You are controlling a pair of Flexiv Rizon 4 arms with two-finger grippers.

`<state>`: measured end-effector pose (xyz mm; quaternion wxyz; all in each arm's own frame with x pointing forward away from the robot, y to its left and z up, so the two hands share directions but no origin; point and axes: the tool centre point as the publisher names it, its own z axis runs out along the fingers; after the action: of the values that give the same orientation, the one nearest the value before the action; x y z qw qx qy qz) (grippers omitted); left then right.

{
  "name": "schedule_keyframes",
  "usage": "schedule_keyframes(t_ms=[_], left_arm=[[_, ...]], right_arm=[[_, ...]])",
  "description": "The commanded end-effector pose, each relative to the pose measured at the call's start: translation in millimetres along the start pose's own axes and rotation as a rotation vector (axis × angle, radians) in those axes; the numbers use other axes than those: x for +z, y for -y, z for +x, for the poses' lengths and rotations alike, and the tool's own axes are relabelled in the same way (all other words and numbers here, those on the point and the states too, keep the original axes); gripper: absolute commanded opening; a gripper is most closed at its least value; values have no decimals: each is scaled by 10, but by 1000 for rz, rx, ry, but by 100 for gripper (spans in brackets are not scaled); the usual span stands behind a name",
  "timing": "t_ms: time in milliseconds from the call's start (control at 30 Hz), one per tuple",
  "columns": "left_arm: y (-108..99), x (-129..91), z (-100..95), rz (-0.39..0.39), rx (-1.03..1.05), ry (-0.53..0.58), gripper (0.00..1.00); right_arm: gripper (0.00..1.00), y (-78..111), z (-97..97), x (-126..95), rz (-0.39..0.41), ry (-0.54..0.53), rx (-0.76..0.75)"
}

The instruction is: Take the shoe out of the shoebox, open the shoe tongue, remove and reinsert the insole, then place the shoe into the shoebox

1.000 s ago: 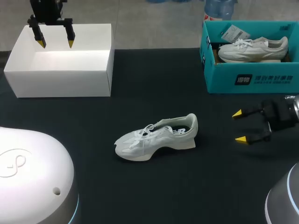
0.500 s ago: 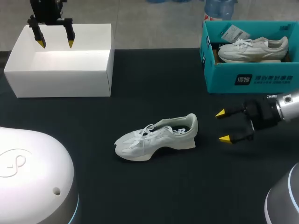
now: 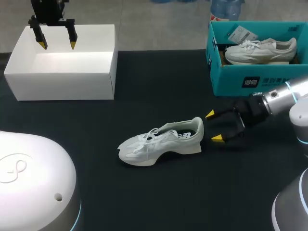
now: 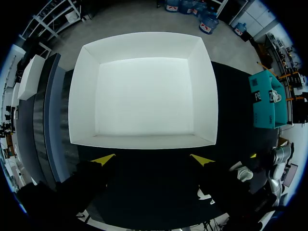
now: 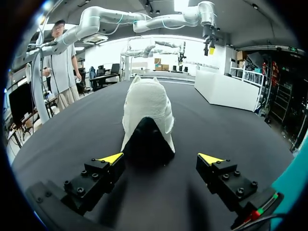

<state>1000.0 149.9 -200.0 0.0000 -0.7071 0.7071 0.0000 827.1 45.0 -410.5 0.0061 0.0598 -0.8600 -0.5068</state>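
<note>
Table (image 3: 159, 192): our black work surface; everything below is placed on it as on a clock face seen from the head view.

White shoebox (image 3: 62, 87): out at 10 o'clock, open at the top, and we see only its bare white floor and walls inside.

Teal shoebox (image 3: 260, 84): out at 2 o'clock, also open, with a second pale shoe (image 3: 260, 50) lying inside it.

Shoe (image 3: 161, 141): on the table near the middle, outside both boxes. It stands upright on its sole, with the toe toward 9 o'clock and the heel toward 3 o'clock. The dark patch on the back of the heel faces our right arm.

Right gripper (image 3: 213, 126): at the shoe's 3 o'clock, just beside the heel and low over the table. Its fingers are spread wide and hold nothing. In the right wrist view the heel sits straight ahead of the gap between the two yellow tips. We see no contact between either tip and the shoe.

Left gripper (image 3: 58, 45): at 10 o'clock, over the white shoebox and well apart from the shoe. Its fingers point down and are parted, with nothing between them. In the left wrist view the box's floor lies ahead of the tips.
</note>
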Motion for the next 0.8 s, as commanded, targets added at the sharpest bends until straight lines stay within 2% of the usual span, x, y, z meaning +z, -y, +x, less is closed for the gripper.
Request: schedule_keyframes(t_ms=[33,267,800], left_arm=[[0,0,0,0,0,0,100],[0,0,0,0,0,0,100],[0,0,0,0,0,0,100]], right_arm=[[100,-12,-36,111,-8,-35,7],[100,-106,20,265,-23,-54,41],[100,-238,171,378,-24,-51,94]])
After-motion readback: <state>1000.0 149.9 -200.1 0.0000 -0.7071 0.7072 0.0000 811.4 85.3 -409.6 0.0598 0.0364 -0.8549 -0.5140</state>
